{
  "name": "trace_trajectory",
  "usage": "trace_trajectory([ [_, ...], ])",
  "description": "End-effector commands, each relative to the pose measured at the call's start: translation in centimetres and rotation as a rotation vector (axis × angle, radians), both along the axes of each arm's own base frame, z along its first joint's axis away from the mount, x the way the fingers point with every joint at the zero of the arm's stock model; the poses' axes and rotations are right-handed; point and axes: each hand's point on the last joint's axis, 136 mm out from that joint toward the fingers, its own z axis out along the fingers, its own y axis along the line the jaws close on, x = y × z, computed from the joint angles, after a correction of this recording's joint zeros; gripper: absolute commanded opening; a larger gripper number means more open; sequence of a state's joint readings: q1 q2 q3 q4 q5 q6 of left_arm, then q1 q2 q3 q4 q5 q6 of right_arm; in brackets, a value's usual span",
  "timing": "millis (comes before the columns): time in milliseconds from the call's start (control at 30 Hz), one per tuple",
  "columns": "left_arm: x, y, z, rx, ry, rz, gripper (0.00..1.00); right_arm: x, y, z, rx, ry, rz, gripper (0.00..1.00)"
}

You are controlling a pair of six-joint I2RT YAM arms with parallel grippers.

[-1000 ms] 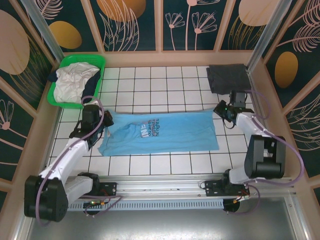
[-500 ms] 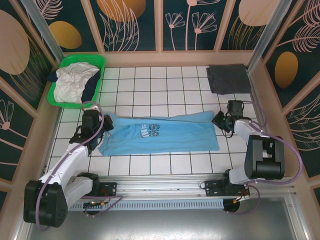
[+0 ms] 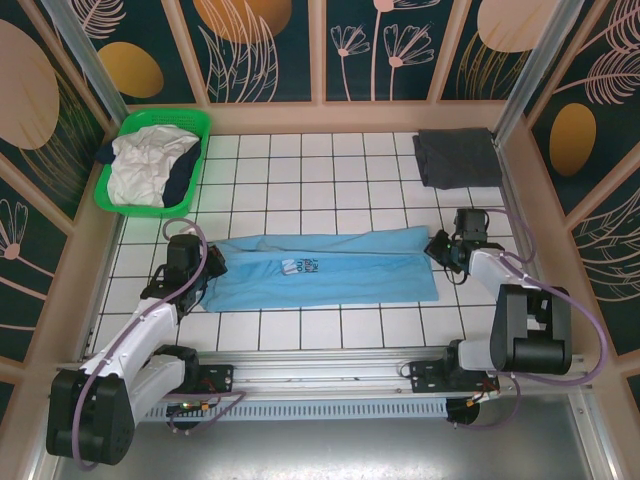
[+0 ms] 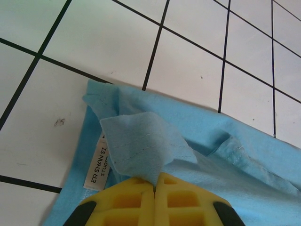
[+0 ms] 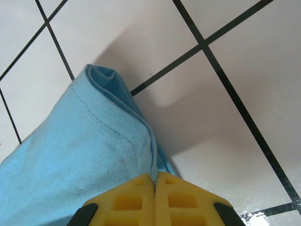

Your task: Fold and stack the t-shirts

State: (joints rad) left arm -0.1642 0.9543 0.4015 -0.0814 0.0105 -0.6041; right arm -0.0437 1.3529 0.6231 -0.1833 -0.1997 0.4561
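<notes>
Left claw [image 4: 154, 181] clamped, right claw [image 5: 155, 179] clamped

Light blue t-shirt [image 3: 330, 272], half-folded lengthwise

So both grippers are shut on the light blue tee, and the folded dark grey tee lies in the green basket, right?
No: the dark grey tee lies folded on the table at the far right corner, not in the green basket at the far left, as the top external view shows. The rest holds: left gripper and right gripper are shut on the light blue tee.
</notes>
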Motion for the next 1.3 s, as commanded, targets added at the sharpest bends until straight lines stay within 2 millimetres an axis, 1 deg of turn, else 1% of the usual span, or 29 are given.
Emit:
trace_trajectory([
  [0,0.2,0.5,0.2,0.007,-0.015,0.026,0.0,0.8,-0.7,0.7,-0.032,-0.022,-0.009,0.0],
  [67,0.9,0.4,1.0,0.016,-0.036,0.016,0.0,2.2,-0.6,1.6,-0.028,-0.043,-0.003,0.0],
  [100,1.6,0.5,1.9,0.033,-0.054,0.018,0.0,3.0,-0.4,2.0,-0.024,-0.054,0.004,0.0],
  [167,3.8,0.5,4.8,0.063,-0.114,0.013,0.0,5.6,-0.4,3.9,-0.025,-0.099,0.011,0.0],
  [233,5.9,0.3,7.3,0.075,-0.16,0.012,0.0,7.9,-0.5,5.0,-0.031,-0.117,0.014,0.0],
  [267,6.7,0.0,8.2,0.073,-0.172,0.0,0.0,8.7,-0.5,5.4,-0.034,-0.12,0.017,0.0],
  [333,7.6,-0.4,9.2,0.071,-0.179,-0.019,0.0,9.4,-0.5,5.7,-0.05,-0.114,0.021,0.0],
  [367,7.6,-0.5,9.3,0.071,-0.179,-0.024,0.0,9.2,-0.4,5.5,-0.055,-0.109,0.024,0.0],
  [467,6.5,0.2,8.9,0.084,-0.18,-0.002,0.0,7.2,-0.3,3.9,-0.062,-0.076,0.024,0.0],
  [533,5.3,0.4,7.7,0.079,-0.163,0.009,0.0,5.5,-0.5,2.2,-0.064,-0.044,0.008,0.0],
  [633,3.8,0.6,4.8,0.067,-0.105,0.015,0.0,3.8,-0.4,-0.1,-0.054,-0.004,0.005,0.0],
  [733,2.6,0.6,2.1,0.056,-0.047,0.017,0.0,3.0,-0.2,-2.2,-0.046,0.05,0.016,0.0],
  [800,2.0,0.5,0.9,0.05,-0.02,0.014,0.0,2.5,-0.3,-3.0,-0.057,0.079,0.016,0.0],
  [900,1.3,0.9,0.0,0.061,-0.001,0.023,0.0,1.6,-1.0,-3.6,-0.092,0.103,0.004,0.0],
  [1000,0.9,1.1,-0.1,0.068,0.002,0.032,0.0,0.8,-1.7,-3.5,-0.131,0.111,-0.015,0.0],
  [1100,0.6,0.9,-0.3,0.06,0.003,0.02,0.0,0.3,-2.0,-3.4,-0.151,0.117,-0.018,0.0],
  [1200,0.4,1.2,-0.7,0.074,0.012,0.025,0.0,0.0,-1.8,-3.6,-0.142,0.121,-0.01,0.0],
  [1267,0.3,0.9,-0.8,0.068,0.018,0.01,0.0,-0.1,-1.6,-3.8,-0.134,0.12,-0.004,0.0],
])
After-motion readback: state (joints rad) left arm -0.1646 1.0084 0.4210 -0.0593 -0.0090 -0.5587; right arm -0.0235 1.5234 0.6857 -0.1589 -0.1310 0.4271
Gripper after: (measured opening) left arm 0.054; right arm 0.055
